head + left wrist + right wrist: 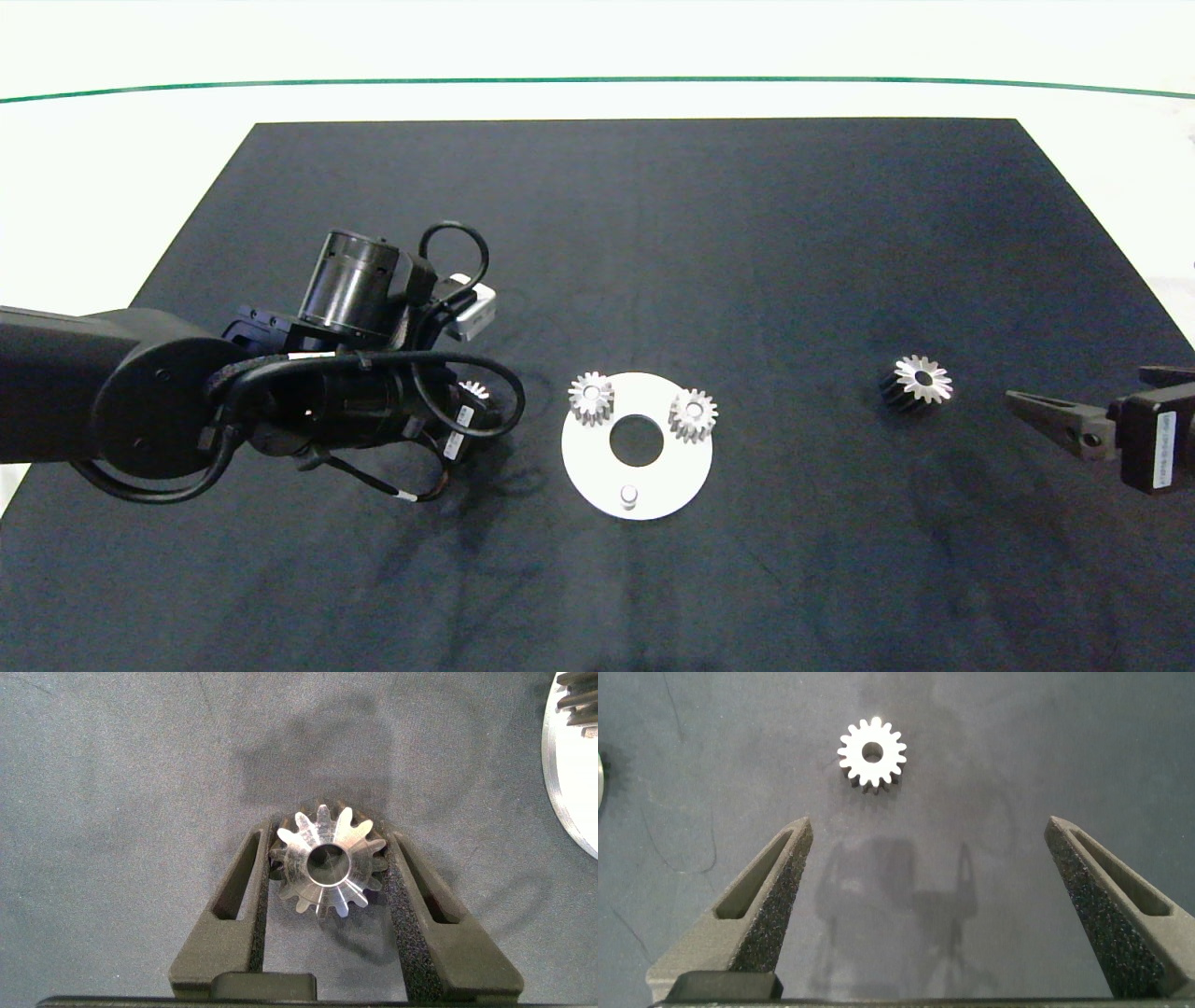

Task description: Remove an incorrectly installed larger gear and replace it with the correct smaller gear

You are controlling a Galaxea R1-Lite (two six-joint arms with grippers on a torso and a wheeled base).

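The smaller gear (327, 863) lies on the black mat, left of the white disc (597, 467). My left gripper (329, 838) is shut on it, a pad against the teeth on each side. In the head view this gear (473, 389) barely shows under the left wrist. Two more small gears (591, 397) (693, 414) sit on the disc's far pegs. Its near peg (629, 495) is bare. The larger gear (915, 381), with pointed teeth, lies on the mat to the right. My right gripper (929, 823) stands open short of the larger gear (871, 753), by the mat's right edge.
The disc has a round centre hole (637, 441). A slice of the disc's rim (570, 775) shows in the left wrist view. The black mat (653, 233) covers the table, with white tabletop (140, 187) beyond its edges.
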